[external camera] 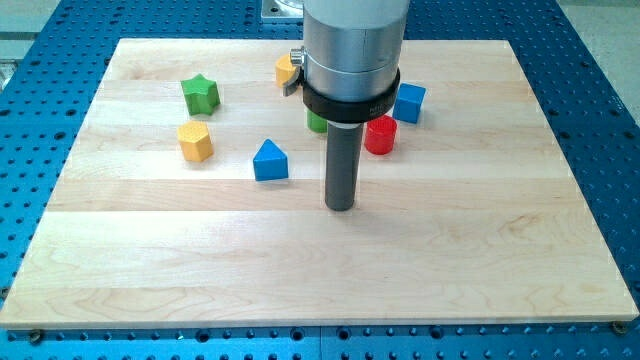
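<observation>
My tip [340, 206] rests on the wooden board [300, 270] near its middle, touching no block. Nearest to it is the blue triangular block [269, 161], up and to the view's left. A red cylinder [380, 135] stands up and to the right of the tip, with a blue cube [409, 102] just beyond it. A green block [317, 122] shows only partly behind the rod. A yellow block [288, 70] peeks out at the arm's left edge, its shape unclear. Further left are a green star [200, 95] and a yellow hexagonal block [196, 141].
The board lies on a blue perforated table [600, 120]. The arm's wide silver body [354, 45] with a black collar hangs over the board's upper middle and hides what lies behind it.
</observation>
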Robot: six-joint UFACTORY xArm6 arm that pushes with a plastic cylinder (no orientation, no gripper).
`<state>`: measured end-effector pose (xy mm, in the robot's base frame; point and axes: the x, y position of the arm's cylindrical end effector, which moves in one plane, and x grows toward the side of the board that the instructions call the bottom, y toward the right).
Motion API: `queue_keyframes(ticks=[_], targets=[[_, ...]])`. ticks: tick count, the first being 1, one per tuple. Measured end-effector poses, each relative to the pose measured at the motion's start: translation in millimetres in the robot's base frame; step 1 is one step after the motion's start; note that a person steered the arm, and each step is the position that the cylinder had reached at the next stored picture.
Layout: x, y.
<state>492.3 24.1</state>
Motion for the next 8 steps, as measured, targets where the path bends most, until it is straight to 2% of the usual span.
queue_keyframes(ticks=[2,3,4,5,6,8], targets=[[0,0],[8,-39],[12,-166],[9,-178],[8,-94],[-71,-84]])
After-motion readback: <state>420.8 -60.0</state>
